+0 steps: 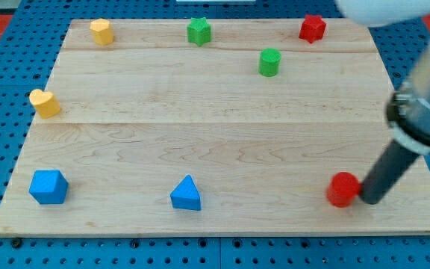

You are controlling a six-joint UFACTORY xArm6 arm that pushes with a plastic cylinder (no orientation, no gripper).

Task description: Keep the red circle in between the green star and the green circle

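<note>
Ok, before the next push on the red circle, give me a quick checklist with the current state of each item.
1. My tip next to the red circle: ok, it sits at the circle's right side, apparently touching.
2. Tip on the correct side for pushing toward the greens: not ok, they lie up and left; the tip is level with the circle, not below it.
3. Red circle between green star and green circle: not ok, it lies near the view's bottom right.
4. Gap between the greens wide enough: ok.
5. Path up-left free of blocks: ok, the blue triangle and red star sit aside.
</note>
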